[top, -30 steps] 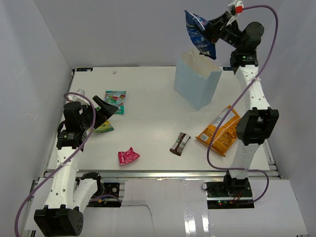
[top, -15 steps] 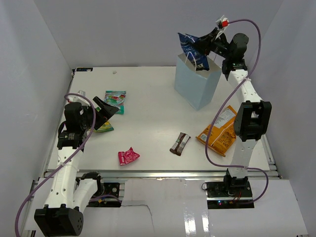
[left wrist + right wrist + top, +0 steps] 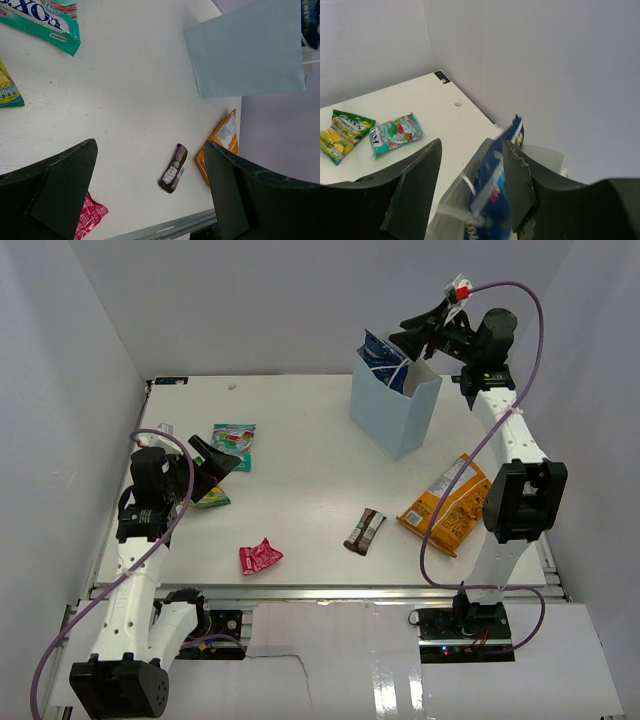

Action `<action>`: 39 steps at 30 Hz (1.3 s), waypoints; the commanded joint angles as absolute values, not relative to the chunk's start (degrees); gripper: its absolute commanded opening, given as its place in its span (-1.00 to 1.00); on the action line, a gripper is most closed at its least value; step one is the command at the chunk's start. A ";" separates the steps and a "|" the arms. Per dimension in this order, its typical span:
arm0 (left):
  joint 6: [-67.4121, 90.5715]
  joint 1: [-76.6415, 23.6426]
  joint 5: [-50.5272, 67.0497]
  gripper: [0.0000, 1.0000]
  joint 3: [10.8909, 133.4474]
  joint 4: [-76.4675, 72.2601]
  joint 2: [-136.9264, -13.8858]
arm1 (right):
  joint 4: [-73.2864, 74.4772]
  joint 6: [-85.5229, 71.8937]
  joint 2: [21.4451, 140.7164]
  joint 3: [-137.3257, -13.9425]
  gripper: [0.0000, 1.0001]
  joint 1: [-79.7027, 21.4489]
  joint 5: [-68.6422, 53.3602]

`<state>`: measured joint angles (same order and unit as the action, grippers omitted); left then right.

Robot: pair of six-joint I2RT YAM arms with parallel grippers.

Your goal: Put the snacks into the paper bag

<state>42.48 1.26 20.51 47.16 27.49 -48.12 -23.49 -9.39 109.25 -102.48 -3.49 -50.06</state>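
Observation:
The light-blue paper bag stands upright at the far right of the table. The blue-white pack sticks out of its mouth, blurred in the right wrist view. My right gripper is open just above the bag, its jaws apart and off the pack. My left gripper is open and empty over the left side, beside the yellow-green packet and the teal-green-red pouch. The pink packet, the dark brown bar and the orange chip bag lie on the table.
White walls close in the table at the back and on both sides. A metal rail runs along the near edge. The right arm's purple cable loops down over the orange chip bag.
My right gripper has lowered the blue-white pack from above the bag to its mouth and opened. The pack has dropped partly into the bag. The left arm has not moved.

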 commanded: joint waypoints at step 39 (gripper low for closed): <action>40.52 0.97 29.35 0.96 39.55 22.41 -49.93 | 38.51 38.61 58.89 -43.35 0.80 -32.60 5.33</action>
<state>40.53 1.26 27.83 40.10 23.94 -51.16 47.59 48.64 60.88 -46.89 -28.97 -11.11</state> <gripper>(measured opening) 0.973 0.906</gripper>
